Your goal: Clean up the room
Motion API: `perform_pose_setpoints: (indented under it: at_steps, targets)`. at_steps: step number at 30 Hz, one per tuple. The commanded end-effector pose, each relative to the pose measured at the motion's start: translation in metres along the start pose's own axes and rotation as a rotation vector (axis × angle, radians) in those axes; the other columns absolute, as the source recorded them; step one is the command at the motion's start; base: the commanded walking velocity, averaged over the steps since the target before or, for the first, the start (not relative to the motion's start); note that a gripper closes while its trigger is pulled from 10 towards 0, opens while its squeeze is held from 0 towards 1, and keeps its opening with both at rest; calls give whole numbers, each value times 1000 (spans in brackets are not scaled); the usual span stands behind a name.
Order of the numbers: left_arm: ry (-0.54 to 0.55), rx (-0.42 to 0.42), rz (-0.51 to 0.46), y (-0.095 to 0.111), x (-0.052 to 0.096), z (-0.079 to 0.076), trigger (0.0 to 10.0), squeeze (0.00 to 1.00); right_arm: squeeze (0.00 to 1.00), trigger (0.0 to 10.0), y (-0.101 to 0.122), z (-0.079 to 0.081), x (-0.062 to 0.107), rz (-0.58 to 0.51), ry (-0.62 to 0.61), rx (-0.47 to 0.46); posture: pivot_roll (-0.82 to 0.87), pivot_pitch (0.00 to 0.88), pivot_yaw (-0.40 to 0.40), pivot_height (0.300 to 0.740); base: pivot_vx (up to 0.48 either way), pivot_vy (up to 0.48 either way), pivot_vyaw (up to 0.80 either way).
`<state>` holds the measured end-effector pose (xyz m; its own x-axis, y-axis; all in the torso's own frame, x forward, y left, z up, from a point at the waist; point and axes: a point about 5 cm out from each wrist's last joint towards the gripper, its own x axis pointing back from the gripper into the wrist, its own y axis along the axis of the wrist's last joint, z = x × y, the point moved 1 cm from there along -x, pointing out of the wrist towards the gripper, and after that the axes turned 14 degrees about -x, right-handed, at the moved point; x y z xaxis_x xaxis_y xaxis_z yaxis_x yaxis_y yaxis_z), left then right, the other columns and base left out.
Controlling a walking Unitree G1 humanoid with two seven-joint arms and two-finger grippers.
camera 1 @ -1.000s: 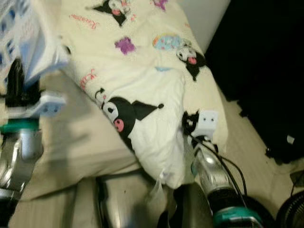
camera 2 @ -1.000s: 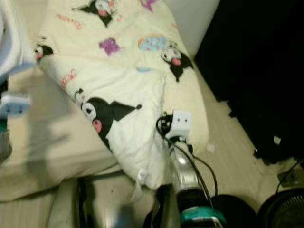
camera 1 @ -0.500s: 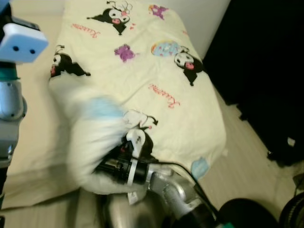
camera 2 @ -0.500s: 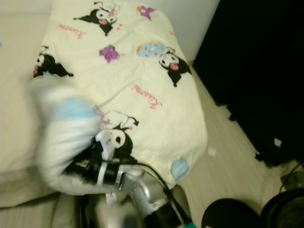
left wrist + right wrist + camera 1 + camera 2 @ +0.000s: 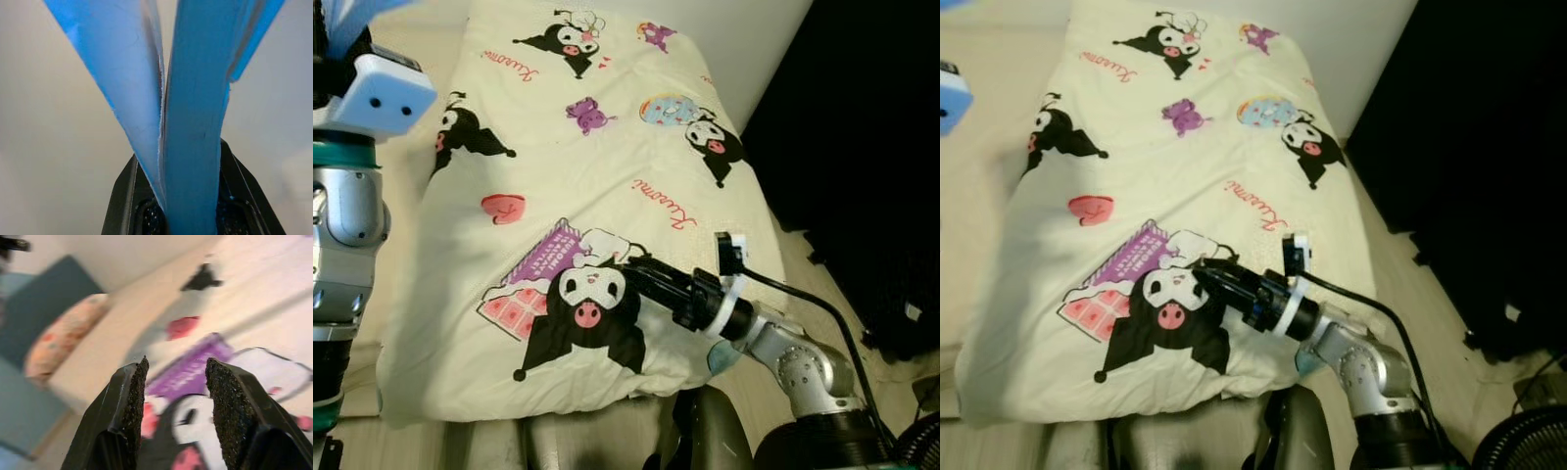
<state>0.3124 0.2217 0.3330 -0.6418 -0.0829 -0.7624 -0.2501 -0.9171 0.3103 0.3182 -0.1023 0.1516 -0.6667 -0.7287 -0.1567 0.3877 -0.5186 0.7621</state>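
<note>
A cream duvet (image 5: 607, 157) printed with black cartoon figures lies spread flat over the bed. My right gripper (image 5: 634, 271) reaches low over its near edge, above a big black-and-white figure (image 5: 587, 313). In the right wrist view this gripper (image 5: 176, 368) is open, with nothing between its fingers. My left gripper (image 5: 335, 49) is raised at the far left, above the bed's bare side. It is shut on a thin blue sheet (image 5: 195, 98), which sticks up out of the fingers (image 5: 244, 196).
Bare beige bedding (image 5: 411, 39) lies left of the duvet. A pink patterned pillow (image 5: 63, 338) sits farther along that side. A dark mass (image 5: 871, 147) stands right of the bed over a strip of pale floor (image 5: 803, 264). A round black fan (image 5: 920, 441) is at the near right.
The duvet's near part, bunched with its white underside up, now lies flat and printed side up. My right gripper moved right over it. My left arm rose with the blue sheet.
</note>
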Motion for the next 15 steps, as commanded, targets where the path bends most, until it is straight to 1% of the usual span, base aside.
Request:
perform_pose_setpoints:
  at_steps: [1,2,3,4,5,6,7,8,9,10,11,12,13,14,15]
  targets:
    - [-144,126,50,-1,13,-19,10000,0,0,10000,0,-9,1,-80,-150,49,222,73,-37,541,0,0,0]
    - [-273,267,70,5,27,-33,10000,0,0,10000,1,-7,-2,-162,-225,81,218,56,-32,541,0,0,0]
    - [-306,303,63,9,31,-36,10000,0,0,10000,0,-7,-2,-186,-243,87,218,56,-32,541,0,0,0]
    - [-483,421,20,22,47,-43,10000,0,0,10000,3,-4,-5,-247,-296,144,221,47,-29,541,0,0,0]
    - [-483,421,20,22,47,-43,10000,0,0,10000,3,-4,-5,-247,-296,144,221,47,-29,541,0,0,0]
    - [-551,465,11,25,53,-47,10000,0,0,10000,3,-3,-6,-276,-306,174,221,47,-29,541,0,0,0]
    - [-551,465,11,25,53,-47,10000,0,0,10000,3,-3,-6,-276,-306,174,221,47,-29,541,0,0,0]
    - [-667,562,-12,32,65,-48,10000,0,0,10000,5,-5,-7,-309,-365,232,224,34,-19,541,0,0,0]
    - [-730,633,-13,35,73,-46,10000,0,0,10000,6,-6,-9,-339,-397,255,224,34,-19,541,0,0,0]
    - [-740,683,0,35,76,-43,10000,0,0,10000,8,-7,-11,-372,-431,264,219,30,-15,541,0,0,0]
    - [-701,703,40,29,74,-39,10000,0,0,10000,12,-6,-14,-403,-444,280,231,17,-13,546,0,0,0]
    - [-701,703,40,29,74,-39,10000,0,0,10000,12,-6,-14,-403,-444,280,231,17,-13,546,0,0,0]
    - [-646,716,92,21,71,-36,10000,0,0,10000,17,-4,-17,-435,-453,294,231,17,-13,551,0,0,0]
    - [-646,716,92,21,71,-36,10000,0,0,10000,17,-4,-17,-435,-453,294,231,17,-13,551,0,0,0]
    - [-554,741,193,10,69,-34,10000,0,0,10000,26,0,-22,-483,-469,323,237,11,-17,561,0,0,0]
